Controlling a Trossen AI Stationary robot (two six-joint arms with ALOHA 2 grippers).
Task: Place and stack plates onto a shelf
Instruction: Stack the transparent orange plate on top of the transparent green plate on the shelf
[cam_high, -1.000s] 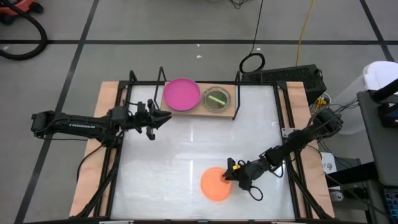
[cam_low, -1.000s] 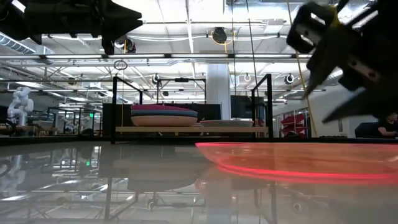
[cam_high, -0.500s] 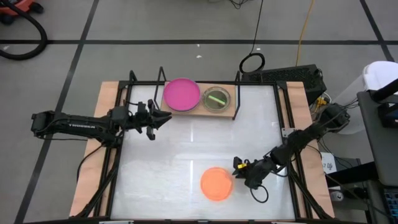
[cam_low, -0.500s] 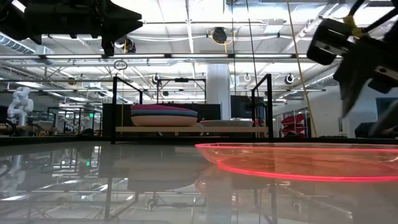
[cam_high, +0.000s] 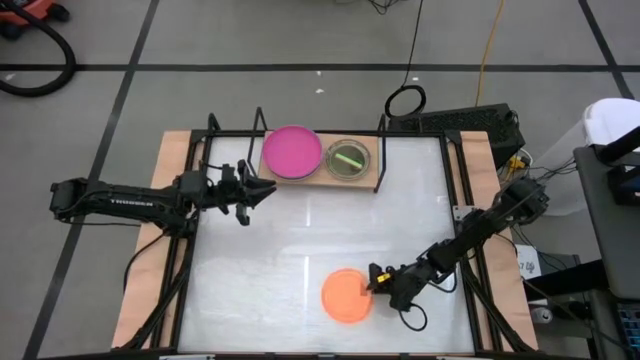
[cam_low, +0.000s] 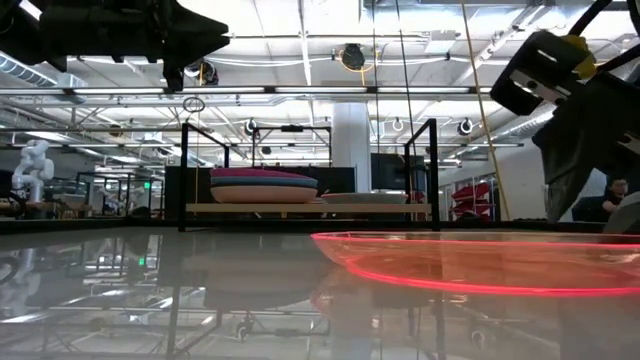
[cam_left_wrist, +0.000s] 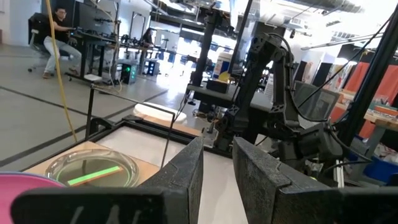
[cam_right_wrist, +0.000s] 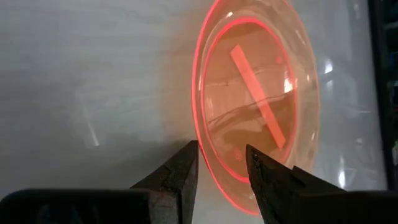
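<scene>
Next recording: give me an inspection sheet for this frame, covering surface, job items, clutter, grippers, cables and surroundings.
Surface: white tabletop, glossy.
Job's things: orange plate flat on the table at the near edge; magenta plate and clear plate with a green strip on the shelf.
Clutter: nothing seen.
Grippers: right gripper open, fingers astride the orange plate's rim; left gripper open, empty, beside the shelf's left end.
Cables: yellow cable and black coil on the floor.
Surroundings: a seated person in the room behind.
</scene>
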